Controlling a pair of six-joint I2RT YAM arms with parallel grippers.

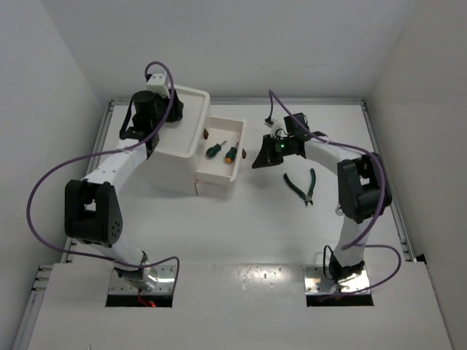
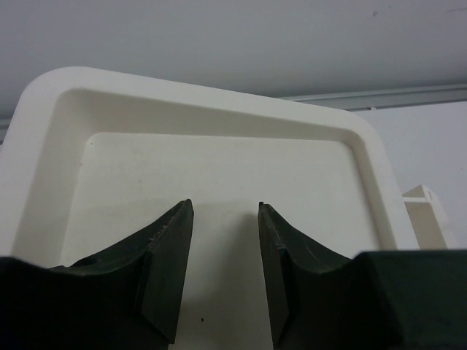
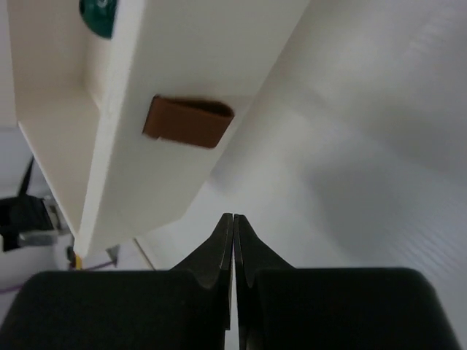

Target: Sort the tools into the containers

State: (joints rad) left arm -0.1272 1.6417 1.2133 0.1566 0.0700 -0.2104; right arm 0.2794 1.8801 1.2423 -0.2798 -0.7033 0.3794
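the right gripper was clenched on nothing, just short of the brown knob on the open drawer holding two screwdrivers. closing it was judged in hand; a straight push was called for. green-handled pliers were seen behind it, unsorted.

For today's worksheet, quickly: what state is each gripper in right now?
Left gripper: open, holding nothing, over the white tray top.
Right gripper: closed, holding nothing, near the drawer knob.
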